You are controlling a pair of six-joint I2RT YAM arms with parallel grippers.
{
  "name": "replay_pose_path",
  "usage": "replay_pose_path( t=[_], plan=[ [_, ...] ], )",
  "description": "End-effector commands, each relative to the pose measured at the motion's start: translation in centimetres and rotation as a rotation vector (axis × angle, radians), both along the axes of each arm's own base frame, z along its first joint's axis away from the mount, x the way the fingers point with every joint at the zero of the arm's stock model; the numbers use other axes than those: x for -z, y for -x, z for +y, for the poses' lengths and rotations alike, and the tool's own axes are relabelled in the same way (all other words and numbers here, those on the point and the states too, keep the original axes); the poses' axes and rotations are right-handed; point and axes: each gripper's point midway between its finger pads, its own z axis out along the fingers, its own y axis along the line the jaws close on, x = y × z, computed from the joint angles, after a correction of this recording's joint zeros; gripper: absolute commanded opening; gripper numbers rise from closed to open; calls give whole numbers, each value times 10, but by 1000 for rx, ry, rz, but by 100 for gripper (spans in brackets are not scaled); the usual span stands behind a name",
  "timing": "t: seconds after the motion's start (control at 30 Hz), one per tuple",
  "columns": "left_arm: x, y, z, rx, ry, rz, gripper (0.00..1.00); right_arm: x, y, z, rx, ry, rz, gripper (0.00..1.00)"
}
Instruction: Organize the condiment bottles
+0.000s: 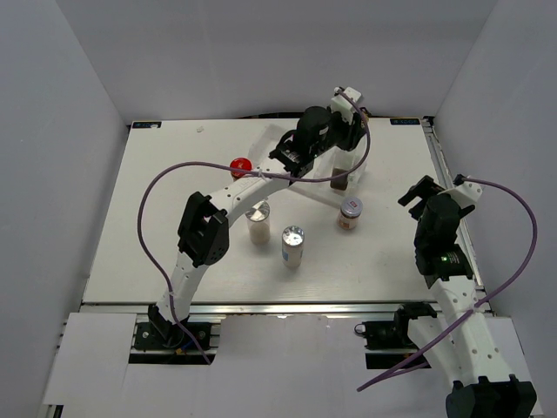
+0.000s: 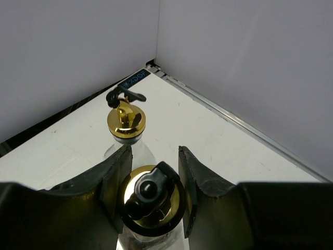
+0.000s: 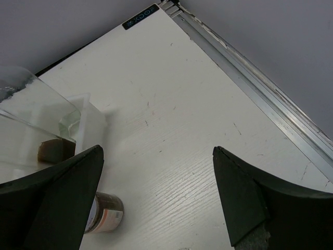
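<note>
My left gripper (image 2: 153,172) reaches to the white tray (image 1: 359,164) at the back and is shut on the gold-spouted top of a clear glass bottle (image 2: 151,200). The second glass bottle (image 2: 126,119) stands just beyond it. A red-lidded jar (image 1: 241,165) stands left of the arm. Two silver-capped shakers (image 1: 258,212) (image 1: 292,235) stand mid-table. The lilac-lidded jar (image 1: 351,207) stands right of them and shows in the right wrist view (image 3: 106,213). My right gripper (image 3: 156,198) is open and empty, well above bare table right of the lilac jar.
The tray wall (image 3: 86,112) and a glass bottle's lower part (image 3: 31,104) show at the left of the right wrist view. The table's right edge rail (image 3: 260,94) runs close by. Grey walls enclose the table. A purple cable (image 1: 165,187) loops over the left side.
</note>
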Motion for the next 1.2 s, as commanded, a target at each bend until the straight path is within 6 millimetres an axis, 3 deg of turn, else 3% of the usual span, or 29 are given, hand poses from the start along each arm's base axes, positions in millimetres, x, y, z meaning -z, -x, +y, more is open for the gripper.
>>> replay_pose_path(
  t=[0.0, 0.27, 0.67, 0.73, 0.8, 0.83, 1.0, 1.17],
  plan=[
    [-62, 6, 6, 4, 118, -142, 0, -7, -4, 1, -10, 6, -37, 89],
    [-59, 7, 10, -8, 108, -171, 0, -8, -2, 0, -11, 14, -50, 89],
    [-7, 4, 14, -26, 36, -110, 0, -4, -6, 2, -28, 24, -18, 89],
    [-6, 4, 15, -25, 29, -103, 19, -3, -7, 4, -36, 24, -12, 89],
    [-6, 8, 14, -15, 27, -101, 49, -4, -9, 7, -54, 22, -7, 89],
    [-9, 10, 16, -12, 28, -105, 70, -3, -9, 9, -70, 21, 1, 89],
    [-10, 22, 22, 17, 19, -102, 92, -10, -8, 17, -122, 23, -3, 89],
    [-15, 26, 31, -1, 5, -94, 96, -23, -2, 28, -195, 35, -7, 89]
  ],
)
